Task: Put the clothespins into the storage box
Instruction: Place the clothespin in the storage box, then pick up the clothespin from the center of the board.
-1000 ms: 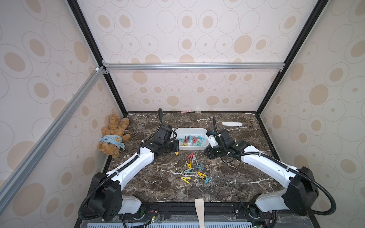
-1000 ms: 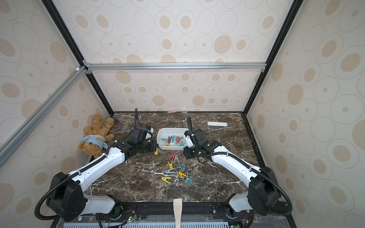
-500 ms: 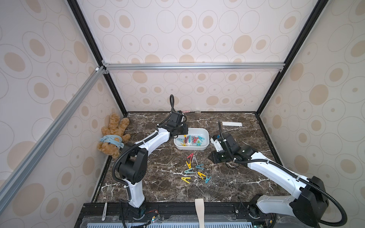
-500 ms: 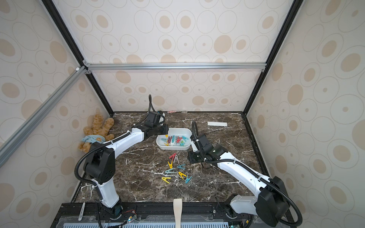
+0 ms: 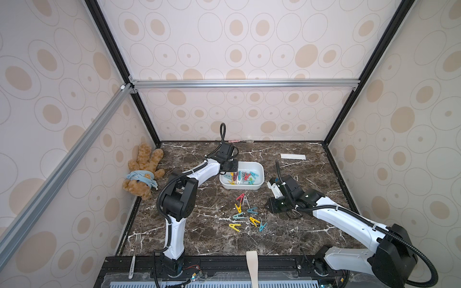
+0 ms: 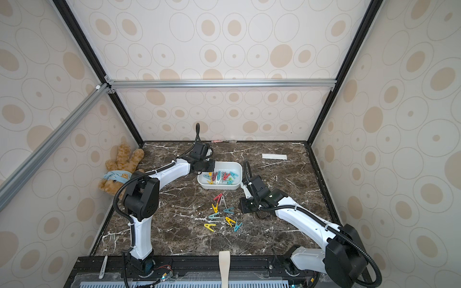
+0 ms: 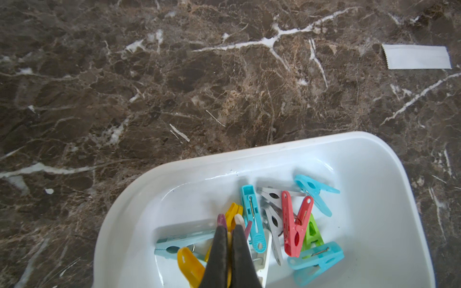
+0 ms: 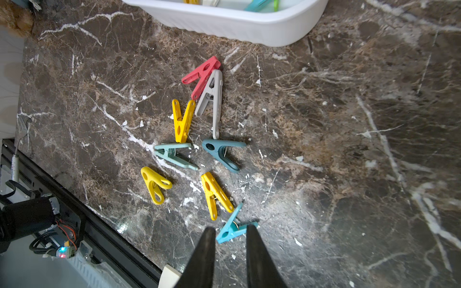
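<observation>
**Pegs** [image 7: 294,224]: a mixed heap of red, green, grey, yellow, blue, teal, purple and white, lying in the box [image 7: 374,172] and crowded toward one end.

**Loose pegs** [image 8: 182,122]: eight, scattered on the tabletop [image 5: 199,239] just in front of the box. One red, one grey, three yellow, two teal, one blue. The red and grey touch.

**Box**: white, shallow, set toward the back of the tabletop between the two arms.

**Left hand** [image 7: 229,228]: over the heap in the box, fingers closed almost together. They pinch a yellow peg.

**Right hand** [image 8: 230,229]: over the tabletop beside the loose pegs, fingers parted and empty. The blue one lies beneath its tips.

**Tabletop**: dark veined marble.

**Bear** [image 5: 141,174]: against the left wall.

**Paper strip** [image 5: 293,156]: back right, well apart from the box.

**Fork** [image 5: 138,240]: front left edge.
</observation>
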Controlling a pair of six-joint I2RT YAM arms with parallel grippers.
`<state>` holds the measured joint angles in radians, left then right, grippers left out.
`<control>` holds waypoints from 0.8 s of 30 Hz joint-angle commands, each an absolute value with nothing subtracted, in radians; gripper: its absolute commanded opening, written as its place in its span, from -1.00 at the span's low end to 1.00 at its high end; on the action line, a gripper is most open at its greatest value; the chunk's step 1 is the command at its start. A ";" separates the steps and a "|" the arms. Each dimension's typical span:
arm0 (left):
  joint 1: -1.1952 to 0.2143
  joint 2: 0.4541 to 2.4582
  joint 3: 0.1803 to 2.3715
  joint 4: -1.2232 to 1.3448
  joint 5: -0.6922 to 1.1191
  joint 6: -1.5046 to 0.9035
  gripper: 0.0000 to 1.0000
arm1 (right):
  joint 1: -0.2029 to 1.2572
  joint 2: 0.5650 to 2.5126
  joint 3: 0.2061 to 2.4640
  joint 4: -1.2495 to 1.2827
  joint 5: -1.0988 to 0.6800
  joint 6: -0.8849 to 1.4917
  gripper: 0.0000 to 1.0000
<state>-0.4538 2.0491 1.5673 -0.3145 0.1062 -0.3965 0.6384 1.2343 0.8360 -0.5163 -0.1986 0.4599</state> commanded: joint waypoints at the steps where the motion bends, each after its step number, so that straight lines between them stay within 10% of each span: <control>1: -0.445 2.069 1.612 -0.345 0.097 -0.365 -0.80 | 0.639 1.240 0.813 -0.502 -0.213 0.473 -0.49; 5: -0.443 2.042 1.586 -0.322 0.106 -0.373 -0.48 | 0.640 1.234 0.800 -0.514 -0.212 0.475 -0.49; 24: -0.446 1.823 1.391 -0.229 0.182 -0.450 -0.27 | 0.700 1.256 0.749 -0.565 -0.146 0.573 -0.47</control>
